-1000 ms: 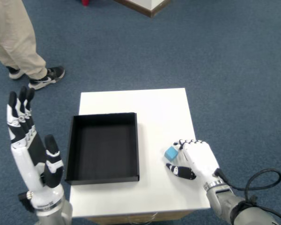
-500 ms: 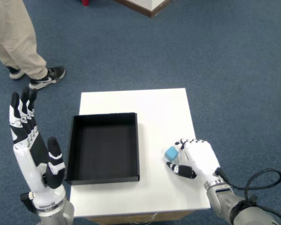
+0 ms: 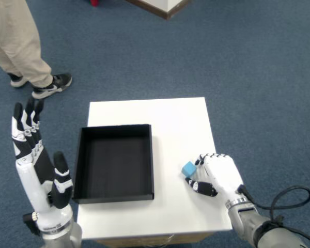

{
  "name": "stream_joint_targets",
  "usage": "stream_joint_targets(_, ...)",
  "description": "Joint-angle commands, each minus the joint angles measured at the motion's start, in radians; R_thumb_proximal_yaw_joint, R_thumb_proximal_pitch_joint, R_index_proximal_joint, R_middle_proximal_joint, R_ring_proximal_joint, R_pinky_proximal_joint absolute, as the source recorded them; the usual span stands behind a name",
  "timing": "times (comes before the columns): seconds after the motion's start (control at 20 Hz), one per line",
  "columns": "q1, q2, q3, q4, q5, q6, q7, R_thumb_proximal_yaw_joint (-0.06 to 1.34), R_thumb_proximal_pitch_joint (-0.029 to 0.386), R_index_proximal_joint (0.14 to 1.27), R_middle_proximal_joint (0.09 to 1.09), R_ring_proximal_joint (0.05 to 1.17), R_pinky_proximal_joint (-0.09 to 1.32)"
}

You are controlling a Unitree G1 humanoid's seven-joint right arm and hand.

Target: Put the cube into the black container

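The cube [image 3: 189, 168], small and light blue, sits on the white table [image 3: 170, 116] toward its near right part, well apart from the black container [image 3: 113, 162] and to the right of it. The right hand [image 3: 217, 174] lies low over the table just right of the cube, with its curled fingertips [image 3: 201, 160] at the cube's right side and the dark-tipped thumb [image 3: 201, 188] stretched along the table just nearer than the cube; the fingers are bent inward and close together, but whether they actually grip the cube or only touch it cannot be told from this view. The cube appears to rest on the tabletop. The black container is a shallow square tray with low walls, lying flat on the left half of the table, its left wall at the table's left edge and its inside bare. The left hand [image 3: 39, 165] is raised off the left side of the table, palm turned toward the container, fingers straight and pressed side by side with the thumb set apart, holding nothing. On the blue carpet [image 3: 248, 77] at the far left stand a person's legs [image 3: 18, 46] in beige trousers and dark shoes. A black cable [image 3: 289, 199] loops behind the right forearm at the near right corner.
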Motion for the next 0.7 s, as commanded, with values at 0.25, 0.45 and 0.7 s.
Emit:
stream_joint_targets(0.25,-0.017,-0.024,-0.007,0.02,0.02,0.016,0.003,0.71,0.052,0.75,0.65,0.59,0.61)
stream_joint_targets(0.45,-0.018,-0.018,-0.008,0.02,0.022,0.011,-0.001,0.72,0.06,0.76,0.64,0.59,0.59)
stream_joint_targets(0.7,-0.02,-0.01,-0.008,0.02,0.023,0.006,-0.018,0.73,0.071,0.77,0.64,0.58,0.59)
